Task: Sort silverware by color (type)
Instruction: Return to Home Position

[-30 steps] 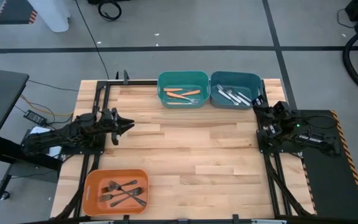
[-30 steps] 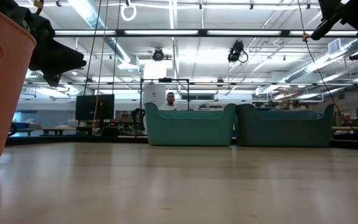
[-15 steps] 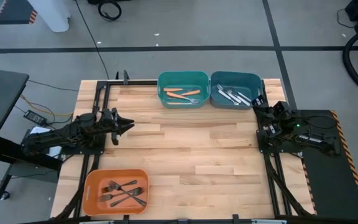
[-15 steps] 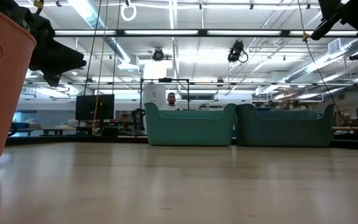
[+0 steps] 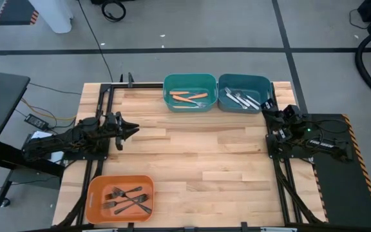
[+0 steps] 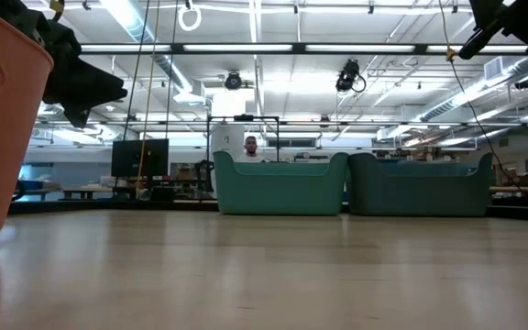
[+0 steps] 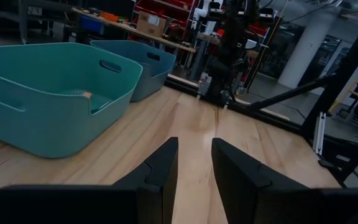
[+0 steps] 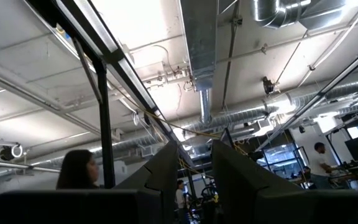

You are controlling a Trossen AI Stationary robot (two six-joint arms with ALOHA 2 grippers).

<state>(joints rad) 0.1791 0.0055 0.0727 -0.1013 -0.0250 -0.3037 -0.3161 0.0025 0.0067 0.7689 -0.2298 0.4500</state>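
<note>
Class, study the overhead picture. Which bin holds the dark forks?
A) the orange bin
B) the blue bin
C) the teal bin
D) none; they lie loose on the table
A: the dark forks lie in the orange bin on the left arm's side, while the teal bin holds the orange-handled forks and the blue bin holds the silver forks.

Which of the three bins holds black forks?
The orange bin, standing alone by the near edge; the teal bin and blue bin sit together at the far edge.
</note>
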